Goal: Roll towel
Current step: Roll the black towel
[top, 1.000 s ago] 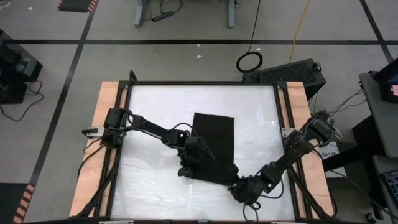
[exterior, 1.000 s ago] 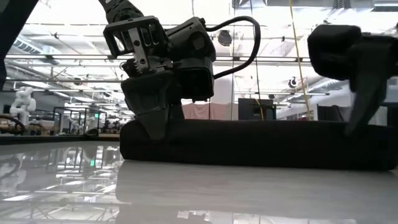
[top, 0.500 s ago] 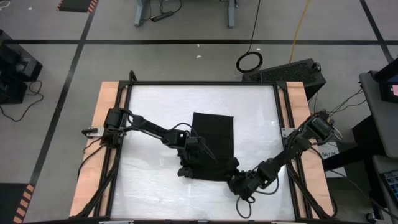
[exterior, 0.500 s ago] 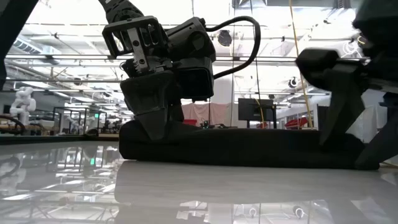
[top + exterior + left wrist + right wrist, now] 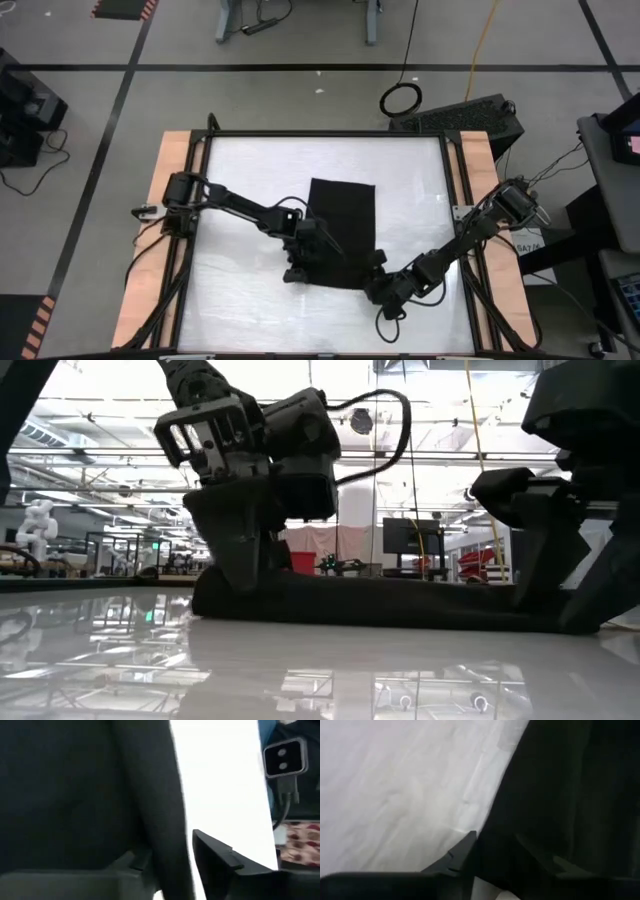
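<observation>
The black towel (image 5: pixel 343 215) lies flat on the white tabletop, and its near end is rolled into a thick roll (image 5: pixel 400 600) lying left to right. My left gripper (image 5: pixel 298 265) stands at the roll's left end, partly open around it; it also shows in the low view (image 5: pixel 240 565). My right gripper (image 5: pixel 379 283) stands at the roll's right end, partly open and closing around it; it also shows in the low view (image 5: pixel 545 575). The white tag is hidden. My left gripper has the roll's left end (image 5: pixel 155 835) loosely between its two fingers, coming from above and pointing down, across the roll. The roll rests on the table. My right gripper has the roll's right end (image 5: pixel 520 845) between its two fingers, slanting down from the table's right near side. That end rests on the table.
The white tabletop (image 5: pixel 250 170) has a black frame and wooden side rails (image 5: pixel 170 160). Bare table lies left, right and beyond the towel. A black case (image 5: pixel 470 115) stands on the floor past the far right corner.
My right gripper has gone toward the table's left and far edges and down onto the roll's right end. My left gripper has tipped a little and stayed at the left end. The roll has shifted slightly toward the far edge and looks lower.
</observation>
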